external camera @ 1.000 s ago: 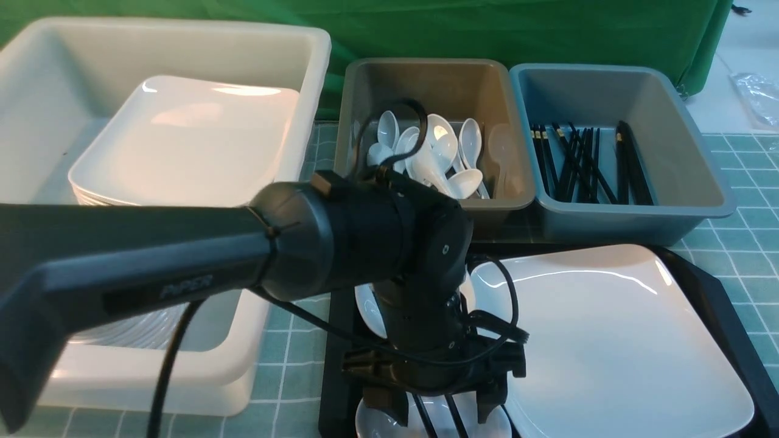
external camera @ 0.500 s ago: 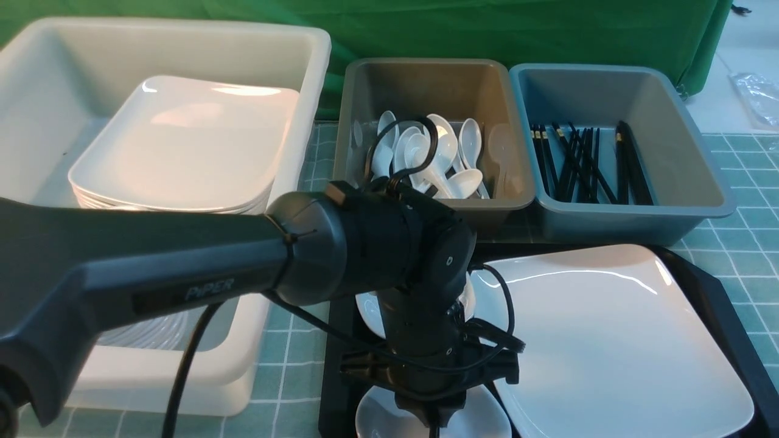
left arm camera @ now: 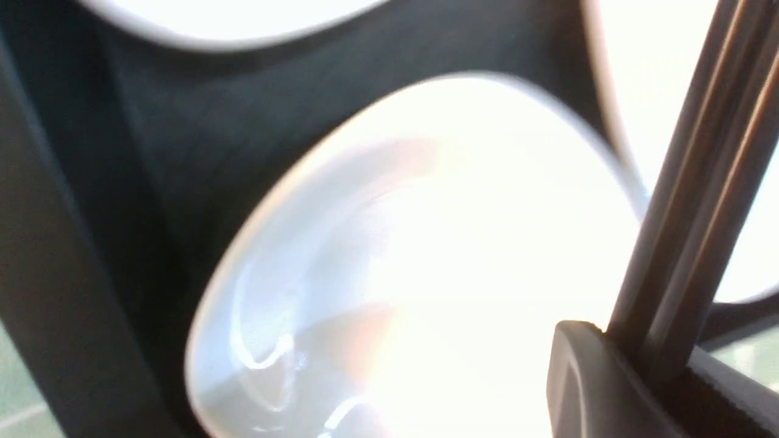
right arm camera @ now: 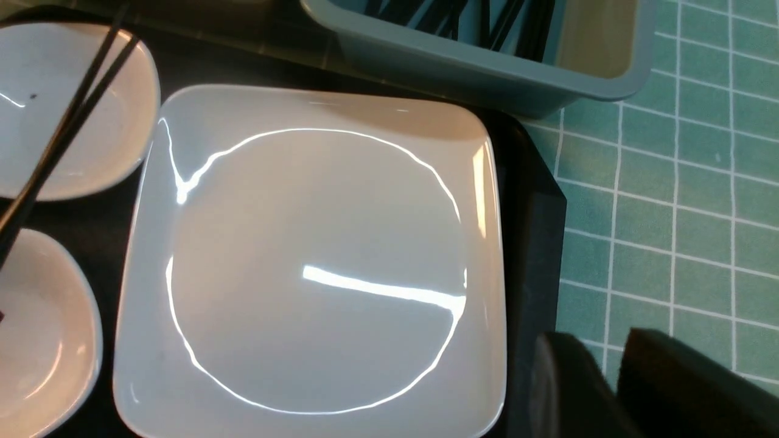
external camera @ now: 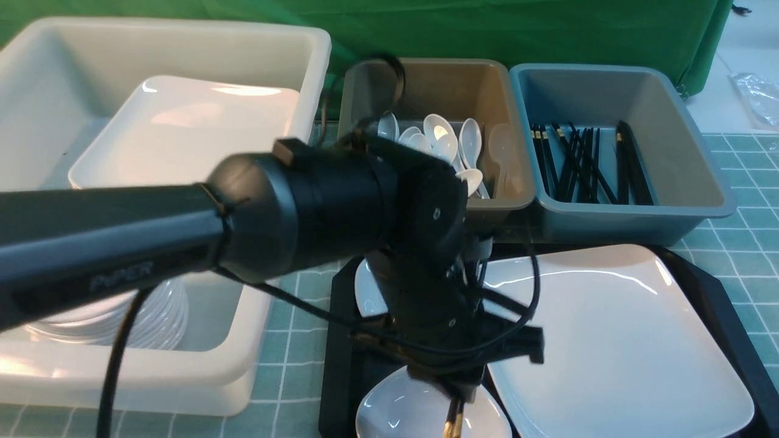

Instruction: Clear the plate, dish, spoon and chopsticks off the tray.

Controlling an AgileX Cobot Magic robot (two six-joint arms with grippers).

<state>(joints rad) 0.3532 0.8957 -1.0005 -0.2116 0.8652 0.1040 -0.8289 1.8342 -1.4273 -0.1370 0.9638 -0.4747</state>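
Note:
My left gripper (external camera: pixel 453 392) hangs over the left part of the black tray (external camera: pixel 712 292), shut on the chopsticks (external camera: pixel 451 424), whose gold-banded end pokes out below it. In the left wrist view the jaws pinch the two dark chopsticks (left arm camera: pixel 700 182) above a small white dish (left arm camera: pixel 426 274). A second dish (external camera: pixel 365 292) lies farther back on the tray. The large white plate (external camera: pixel 614 340) fills the tray's right side. My right gripper (right arm camera: pixel 602 347) hovers by the tray's right rim (right arm camera: pixel 529 213), slightly open and empty. No spoon is in view on the tray.
A big white tub (external camera: pixel 304 36) on the left holds stacked plates (external camera: pixel 182 146) and small dishes (external camera: pixel 158 316). Behind the tray stand a brown tub (external camera: pixel 426 79) of white spoons and a blue-grey tub (external camera: pixel 608 91) of black chopsticks. Green checked cloth (external camera: pixel 748 182) covers the table.
My left gripper closed on the chopsticks lying across the near dish, then rose with them. The left arm lifted and now covers more of the brown tub.

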